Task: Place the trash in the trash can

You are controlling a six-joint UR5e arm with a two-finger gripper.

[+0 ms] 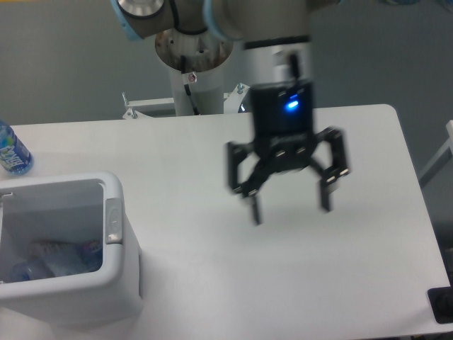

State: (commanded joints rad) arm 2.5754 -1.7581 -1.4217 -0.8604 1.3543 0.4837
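The black two-finger hand hangs over the middle of the white bench, fingers spread apart and empty. The clear crushed plastic bottle lies inside the large white rectangular plastic bin at the bench's front-left corner.

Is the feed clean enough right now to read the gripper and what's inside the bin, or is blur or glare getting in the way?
Fixed camera: the gripper is motion-smeared, fingers ghosted but clearly spread and empty; its blue LED blooms a little. The trash can is sharp, though its contents, a crushed bottle, look soft and dim in the shaded interior. The white table is evenly lit with no harsh glare, only a faint shadow beneath the gripper.
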